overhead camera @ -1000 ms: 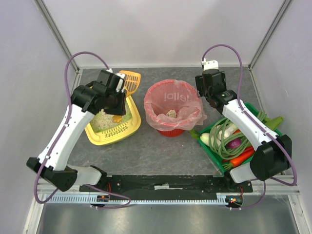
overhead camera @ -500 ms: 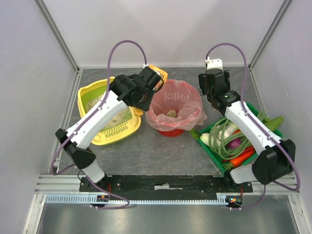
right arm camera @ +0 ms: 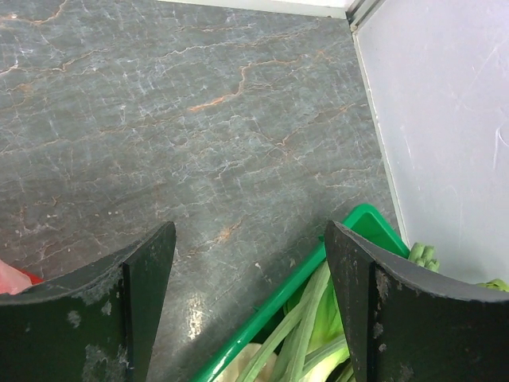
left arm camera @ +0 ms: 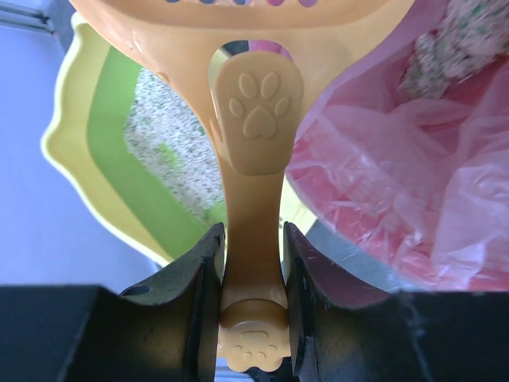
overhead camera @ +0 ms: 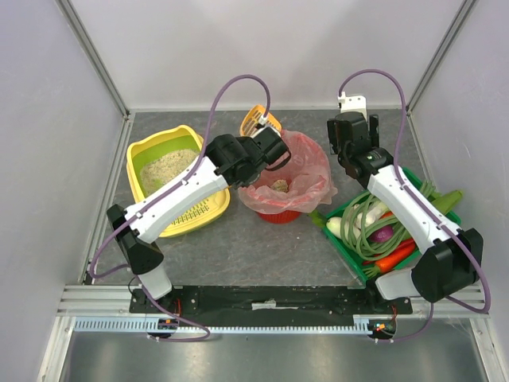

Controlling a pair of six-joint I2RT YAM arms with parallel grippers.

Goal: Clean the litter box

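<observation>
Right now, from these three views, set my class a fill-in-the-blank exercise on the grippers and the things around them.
The left gripper is shut on the handle of an orange ____.
The right gripper is open and holds ____.
The red bin is lined with a ____ bag.
Seen from above, the litter box lies ____ of the bin.
Missing words: scoop; nothing; pink; left.

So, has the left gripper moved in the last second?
Yes. The left gripper, shut on the orange scoop, has swung right in the top view, from above the litter box to the left edge of the red bin.
</observation>
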